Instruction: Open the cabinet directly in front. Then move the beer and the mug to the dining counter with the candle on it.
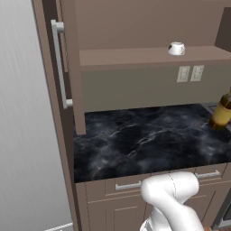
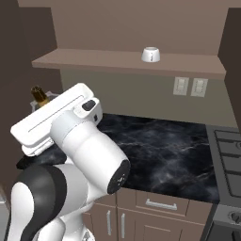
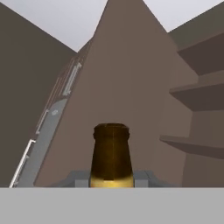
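Amber glass rises straight up between the end effector's [image 3: 111,179] two grey fingers [image 3: 78,178] in the hand view: the beer [image 3: 111,153] sits with its neck and open mouth in the middle of the gap, and the fingers press against the bottle from both sides, so the end effector is closed on it at a narrow width. In the left base view the beer [image 1: 222,111] shows at the right edge, above the black marble bench [image 1: 149,140] and close to its right end. In the right base view its gold top [image 2: 38,94] peeks out behind the white hand at the left, over the bench's left part.

The mug [image 1: 176,48] stands upside down on the cabinet's [image 1: 144,56] lower shelf, well apart from the bottle and higher than it. The cabinet door [image 1: 61,67] stands swung out at the left, its long silver handle facing the camera. Two wall outlets [image 2: 190,86] sit on the back wall under the shelf. The marble between the door edge and the stove [image 2: 228,155] on the right is bare, with the shelf's front lip overhead.
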Tool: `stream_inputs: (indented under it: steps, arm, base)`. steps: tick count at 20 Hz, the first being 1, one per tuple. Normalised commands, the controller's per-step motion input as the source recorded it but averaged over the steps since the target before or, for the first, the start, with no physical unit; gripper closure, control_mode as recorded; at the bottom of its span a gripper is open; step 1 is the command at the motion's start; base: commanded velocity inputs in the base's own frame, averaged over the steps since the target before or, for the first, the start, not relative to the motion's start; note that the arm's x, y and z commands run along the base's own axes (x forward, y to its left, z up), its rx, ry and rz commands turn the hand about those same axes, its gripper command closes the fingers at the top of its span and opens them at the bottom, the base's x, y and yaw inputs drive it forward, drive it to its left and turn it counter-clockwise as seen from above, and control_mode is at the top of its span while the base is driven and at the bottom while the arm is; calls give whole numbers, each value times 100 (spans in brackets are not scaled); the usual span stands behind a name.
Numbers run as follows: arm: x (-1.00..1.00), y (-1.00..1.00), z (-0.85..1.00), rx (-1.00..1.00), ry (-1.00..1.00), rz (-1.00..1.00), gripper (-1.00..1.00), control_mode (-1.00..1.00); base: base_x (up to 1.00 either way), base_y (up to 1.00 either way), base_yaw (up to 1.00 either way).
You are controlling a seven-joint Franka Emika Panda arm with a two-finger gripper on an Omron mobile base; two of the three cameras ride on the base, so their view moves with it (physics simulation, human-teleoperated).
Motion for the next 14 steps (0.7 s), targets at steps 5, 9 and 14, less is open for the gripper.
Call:
stream_inputs:
  steps: [5, 9, 14]
  arm:
    - [-17, 10, -4, 0, 0, 0, 100, -100]
    - [-8, 14, -6, 0, 0, 0, 100, -100]
    - [-1, 18, -13, 0, 0, 0, 100, -100]
  base:
    - [0, 0, 0]
    - [0, 0, 0]
    - [0, 0, 0]
